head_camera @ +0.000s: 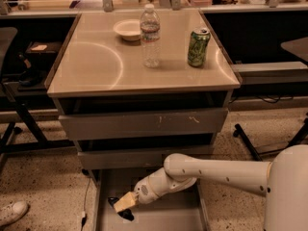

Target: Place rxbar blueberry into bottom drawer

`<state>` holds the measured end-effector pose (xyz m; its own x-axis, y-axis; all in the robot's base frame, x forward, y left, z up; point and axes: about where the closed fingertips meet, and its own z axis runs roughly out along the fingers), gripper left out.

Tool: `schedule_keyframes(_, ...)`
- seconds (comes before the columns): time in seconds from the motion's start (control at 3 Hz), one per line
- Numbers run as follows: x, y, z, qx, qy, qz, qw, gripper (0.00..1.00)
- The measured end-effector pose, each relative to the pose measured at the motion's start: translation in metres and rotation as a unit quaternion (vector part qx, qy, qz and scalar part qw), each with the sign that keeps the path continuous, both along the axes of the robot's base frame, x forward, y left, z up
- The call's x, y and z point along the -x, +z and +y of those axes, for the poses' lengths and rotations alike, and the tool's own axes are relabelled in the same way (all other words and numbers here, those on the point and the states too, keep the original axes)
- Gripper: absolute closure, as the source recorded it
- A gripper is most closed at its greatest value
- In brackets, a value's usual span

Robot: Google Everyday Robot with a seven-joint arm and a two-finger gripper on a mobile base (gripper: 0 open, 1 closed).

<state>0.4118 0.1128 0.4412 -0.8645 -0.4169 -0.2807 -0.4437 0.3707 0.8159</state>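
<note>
The rxbar blueberry (pixel 121 210) is a small dark bar, seen just under my gripper's tan fingertips at the left front of the bottom drawer. My gripper (pixel 124 203) reaches in from the right on a white arm and looks shut on the bar, holding it at or just above the drawer floor. The bottom drawer (pixel 175 217) is pulled out, a wide grey tray with low sides. Much of the bar is hidden by the gripper.
Two shallower grey drawers, the upper (pixel 144 124) and the middle (pixel 144 157), sit above the tray. The tabletop holds a green can (pixel 198 47), a water bottle (pixel 150 35) and a white bowl (pixel 127 30). A white shoe (pixel 12 211) is on the floor at left.
</note>
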Motion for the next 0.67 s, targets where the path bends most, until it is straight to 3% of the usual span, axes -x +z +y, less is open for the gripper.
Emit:
schedule_keyframes(0.33, 0.001, -0.005, 0.003, -0.007, 0.0, 0.004, 1.0, 1.0)
schedule_keyframes(0.67, -0.019, -0.039, 0.001, -0.024, -0.05, 0.001, 0.9984, 1.0)
